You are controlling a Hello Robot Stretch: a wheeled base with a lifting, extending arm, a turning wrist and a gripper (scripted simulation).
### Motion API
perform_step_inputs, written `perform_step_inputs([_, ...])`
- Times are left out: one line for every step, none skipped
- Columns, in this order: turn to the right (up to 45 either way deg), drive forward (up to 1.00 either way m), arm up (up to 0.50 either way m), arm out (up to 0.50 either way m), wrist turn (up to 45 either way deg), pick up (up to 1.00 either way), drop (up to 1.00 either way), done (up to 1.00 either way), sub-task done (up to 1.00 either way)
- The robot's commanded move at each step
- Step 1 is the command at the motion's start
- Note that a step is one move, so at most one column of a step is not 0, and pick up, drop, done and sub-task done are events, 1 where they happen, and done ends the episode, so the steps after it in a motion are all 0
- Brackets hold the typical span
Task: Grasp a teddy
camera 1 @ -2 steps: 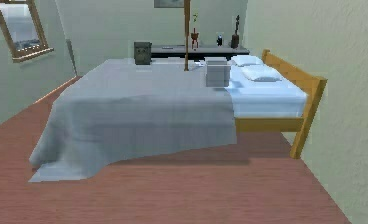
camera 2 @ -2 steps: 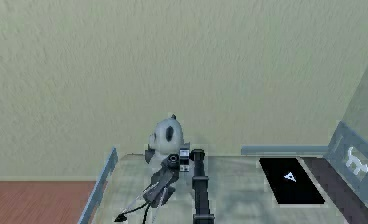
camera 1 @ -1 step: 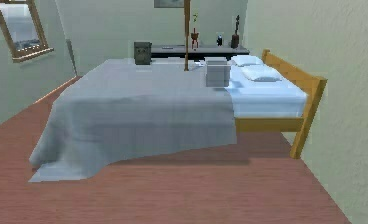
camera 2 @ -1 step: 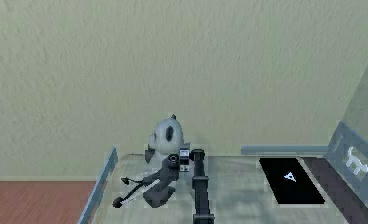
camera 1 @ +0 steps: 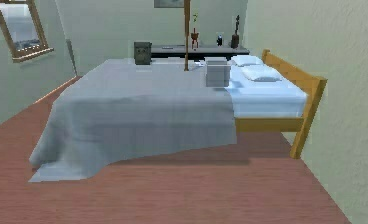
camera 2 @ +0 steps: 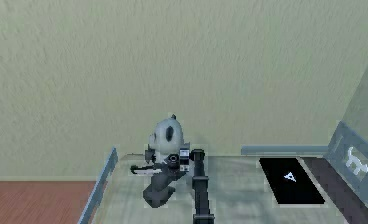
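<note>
Pale yellow-green wall (camera 2: 192, 60) across the arm side view, grey bed top below it, strip of red-brown floor (camera 2: 37, 202) at the lower left. On the bed, close to the wall, small pale figure (camera 2: 169, 133) with rounded head and dark markings, teddy-like in shape, upright. Dark arm (camera 2: 200, 192) up from the bottom edge just right of the figure, two white squares (camera 2: 176, 158) at its end, gripper (camera 2: 142, 169) to their left, right at the middle of the figure. Touching it or merely in front: cannot tell. Holding anything or not: cannot tell either, with the figure standing on the surface directly behind the fingers. Farther right on the same bed, flat black rectangle (camera 2: 290, 181) with a white mark; blue-grey object (camera 2: 354, 160) at the right edge. Forward view: bed (camera 1: 267, 95) with grey blanket (camera 1: 132, 110), wooden frame (camera 1: 310, 100), white pillows (camera 1: 254, 68), grey box (camera 1: 217, 72) beside them. Dark shelf (camera 1: 207, 49) behind the bed, carrying small dark upright pieces. On the left wall, framed pane (camera 1: 24, 28).
</note>
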Motion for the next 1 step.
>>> perform_step_inputs([0.0, 0.0, 0.0, 0.0, 9.0, 0.0, 0.0, 0.0, 0.0])
